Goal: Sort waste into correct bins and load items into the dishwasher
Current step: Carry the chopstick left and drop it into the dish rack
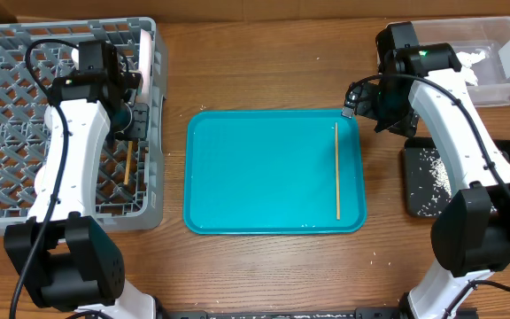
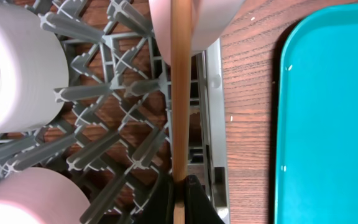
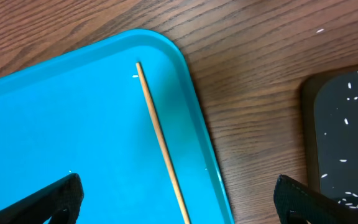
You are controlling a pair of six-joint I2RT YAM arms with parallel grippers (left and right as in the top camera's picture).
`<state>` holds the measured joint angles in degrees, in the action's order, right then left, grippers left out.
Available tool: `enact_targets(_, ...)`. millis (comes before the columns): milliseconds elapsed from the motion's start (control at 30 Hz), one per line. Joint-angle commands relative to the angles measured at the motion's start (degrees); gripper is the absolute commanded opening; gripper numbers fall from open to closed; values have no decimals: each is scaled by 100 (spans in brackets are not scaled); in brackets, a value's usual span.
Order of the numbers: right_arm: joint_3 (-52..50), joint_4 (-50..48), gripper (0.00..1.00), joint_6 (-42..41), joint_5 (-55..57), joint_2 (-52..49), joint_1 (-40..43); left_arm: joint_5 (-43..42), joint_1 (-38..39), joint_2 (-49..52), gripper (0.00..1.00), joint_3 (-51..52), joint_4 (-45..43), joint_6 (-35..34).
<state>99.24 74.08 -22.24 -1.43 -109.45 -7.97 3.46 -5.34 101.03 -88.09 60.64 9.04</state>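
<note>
Left hand [image 2: 180, 190] is clenched on a chopstick [image 2: 180, 93], holding it over the rack [image 2: 114, 134] near the wall facing the teal tray [image 3: 73, 124]. My right hand [image 3: 179, 202] hangs spread wide above the second chopstick [image 3: 160, 140], which lies on that tray. Rice [image 1: 432, 164] dots the black bin [image 3: 337, 143].

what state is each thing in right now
left gripper, shut on held chopstick
right gripper, open, empty
second chopstick, lying flat on teal tray
black tray, holds rice grains
clear tub, holds white tissue
dish rack, holds pink bowl
</note>
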Motion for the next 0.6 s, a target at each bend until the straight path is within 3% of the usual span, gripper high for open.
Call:
enact_targets(0,94,-35,100,15,52,133,0,37,4,-44,4,61,-9,101)
enact_targets(567,94,-35,100,15,52,133,0,184,4,-44,4,59,-247,-922)
